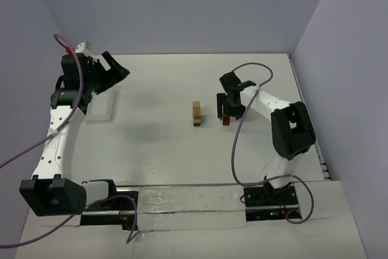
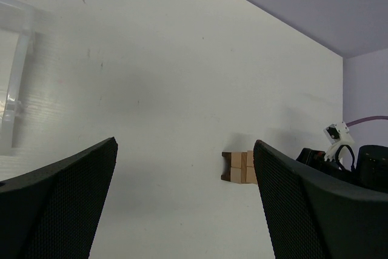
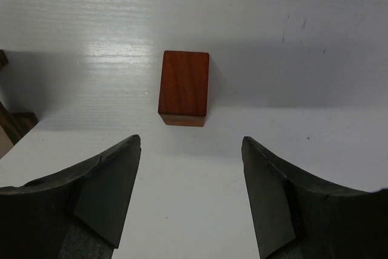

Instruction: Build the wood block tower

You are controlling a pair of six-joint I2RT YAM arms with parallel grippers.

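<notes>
Wood block tower (image 1: pixel 197 113): a short, narrow stack of mostly light tan blocks standing near the middle of the surface (image 1: pixel 157 89), a little toward its right edge. From the left wrist camera I see tan faces and a dark brown piece at one end.

Next piece: a reddish-brown block (image 3: pixel 183 87) lying flat just beside the tower on the right-edge side, apart from it.

Right hand (image 3: pixel 191 144): released, fingers spread wide with nothing between them. It hangs over the reddish-brown block, which sits just ahead of the fingertips.

Left hand (image 2: pixel 185 147): also released and empty, up near the far left corner beside a clear plastic container (image 1: pixel 103 110), well apart from the tower.

Step, as I judge it: lining up to pick the reddish-brown block.

Risk, reach: the block lies close to the tower, so the finger on that side could brush the stack as I lower.

Risk, grip: closing off-centre would twist the block or squirt it sideways into the tower.

Risk, placing: the stack is narrow and far smaller than the hand, so a tilted or hard set-down would likely topple it.

Risk, view: once the hand is over the tower my wrist camera may lose the top block.
</notes>
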